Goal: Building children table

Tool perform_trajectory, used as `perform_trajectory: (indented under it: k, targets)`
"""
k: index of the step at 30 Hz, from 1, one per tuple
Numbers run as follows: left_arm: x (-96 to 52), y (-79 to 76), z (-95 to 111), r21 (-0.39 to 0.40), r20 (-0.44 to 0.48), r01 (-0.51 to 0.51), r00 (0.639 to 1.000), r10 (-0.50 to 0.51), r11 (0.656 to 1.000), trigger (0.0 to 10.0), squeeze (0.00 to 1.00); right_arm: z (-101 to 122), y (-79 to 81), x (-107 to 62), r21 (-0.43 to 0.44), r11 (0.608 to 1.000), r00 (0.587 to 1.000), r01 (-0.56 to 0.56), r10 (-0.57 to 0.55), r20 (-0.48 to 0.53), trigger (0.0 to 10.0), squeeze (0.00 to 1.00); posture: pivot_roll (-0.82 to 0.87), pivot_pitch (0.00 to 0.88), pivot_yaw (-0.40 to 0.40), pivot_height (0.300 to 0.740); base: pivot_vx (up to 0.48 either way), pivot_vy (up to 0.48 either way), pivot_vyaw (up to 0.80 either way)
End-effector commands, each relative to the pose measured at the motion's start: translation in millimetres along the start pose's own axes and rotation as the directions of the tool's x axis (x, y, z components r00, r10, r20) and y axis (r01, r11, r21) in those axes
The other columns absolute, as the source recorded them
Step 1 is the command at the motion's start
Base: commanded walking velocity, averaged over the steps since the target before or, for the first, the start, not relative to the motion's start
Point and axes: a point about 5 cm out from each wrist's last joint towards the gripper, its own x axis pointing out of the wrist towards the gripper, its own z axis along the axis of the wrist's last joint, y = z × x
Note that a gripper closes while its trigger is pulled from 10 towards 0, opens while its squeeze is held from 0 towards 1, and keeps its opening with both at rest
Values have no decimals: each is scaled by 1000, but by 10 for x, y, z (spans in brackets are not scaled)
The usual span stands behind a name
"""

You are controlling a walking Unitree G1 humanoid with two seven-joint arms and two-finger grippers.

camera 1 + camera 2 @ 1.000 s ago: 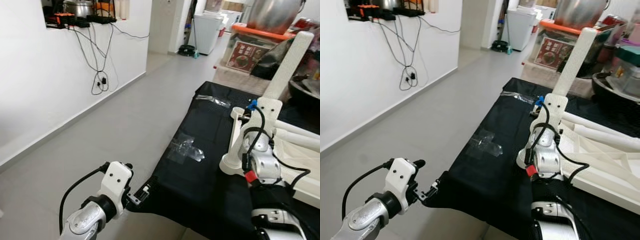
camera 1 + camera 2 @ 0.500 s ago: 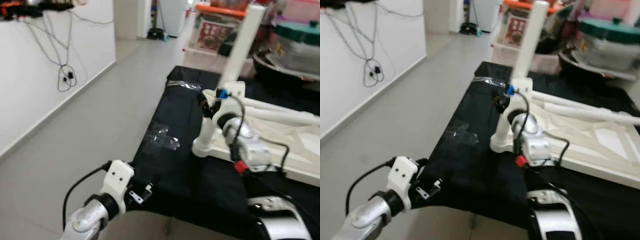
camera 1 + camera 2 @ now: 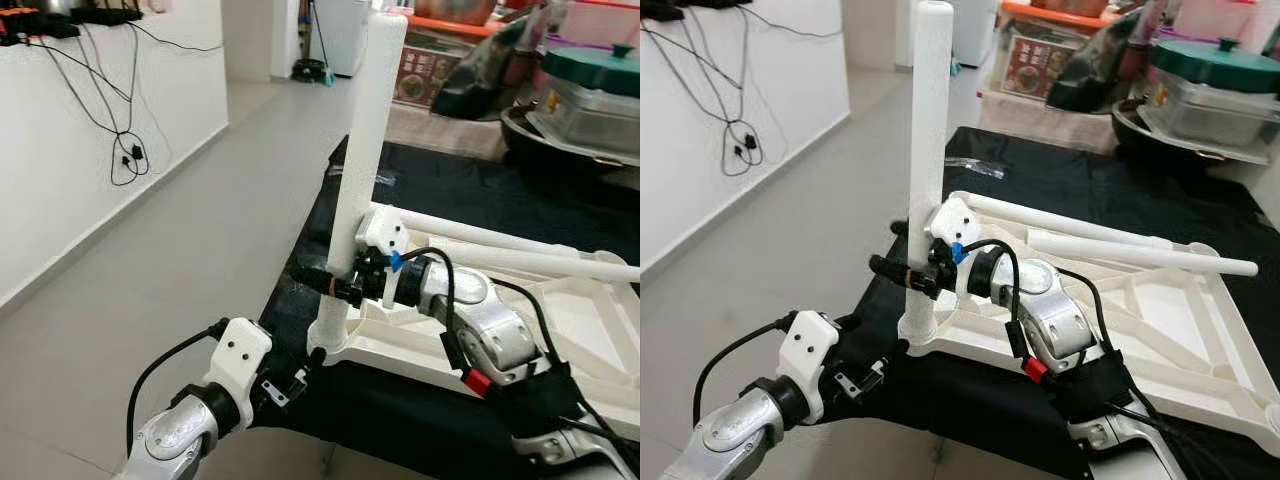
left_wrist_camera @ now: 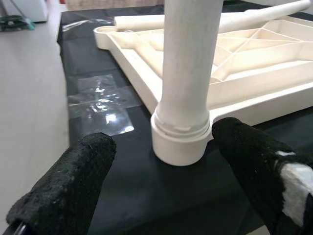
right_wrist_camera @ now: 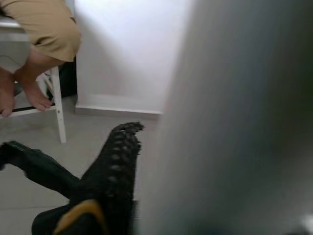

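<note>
Right gripper (image 3: 908,272) clasps the upright white cylindrical table leg (image 3: 927,150).
Left gripper (image 4: 166,171) gapes wide, empty, flanking the leg's base on the black cloth (image 3: 430,190).

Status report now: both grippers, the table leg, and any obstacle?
Right gripper shut on upright table leg. Left gripper open, fingers either side of the leg's base socket, not touching. Tabletop upside down on black cloth. No obstacle seen.

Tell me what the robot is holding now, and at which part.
The right gripper holds the upright white table leg low on its shaft, above the base. The left gripper holds nothing.
</note>
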Motion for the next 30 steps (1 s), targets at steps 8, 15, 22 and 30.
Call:
perform_trajectory:
  k: [8,15,22,30]
  targets:
    - [16,-55,-43,-22,-20,25,999,-25,999,10000,0,-208,-650,-213,21,776,765,630,-616,-187,0,0,101,0,-110,740,0,0,0]
    - [23,-69,-33,-26,-15,25,1000,-26,999,10000,0,-619,-803,-732,153,151,200,977,-901,-385,0,0,101,0,-114,740,0,0,0]
    - [32,-68,-27,-26,-12,26,1000,-26,999,10000,0,-804,-633,-674,61,66,87,996,-875,-477,6392,0,99,0,-119,740,0,0,0]
    - [42,-81,-26,-36,-7,23,1000,-23,999,10000,0,-435,-653,-262,381,290,419,878,-851,-317,10000,1000,95,0,-124,740,0,0,0]
